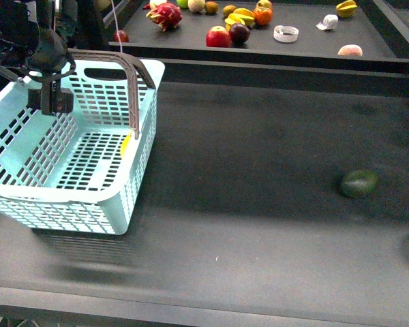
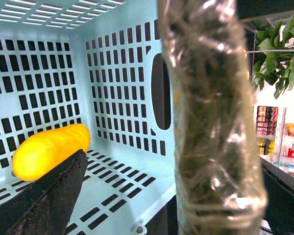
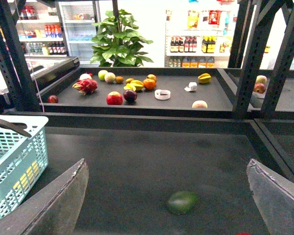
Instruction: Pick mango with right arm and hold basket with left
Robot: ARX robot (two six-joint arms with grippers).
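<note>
My front camera looks down the bench (image 1: 259,225); left wrist sits above the basket (image 2: 122,88), shared at 10 o'clock.

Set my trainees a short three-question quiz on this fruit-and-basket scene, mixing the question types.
1. True or false: the mango lies inside the turquoise basket.
2. Multiple choice: what sits between the fingers of the right gripper? A) the mango B) an apple C) nothing
3. Short answer: what colour is the lone fruit lying on the near black table?

Key: 1 true; 2 C, the fingers stand wide apart with nothing between them; 3 dark green.
</note>
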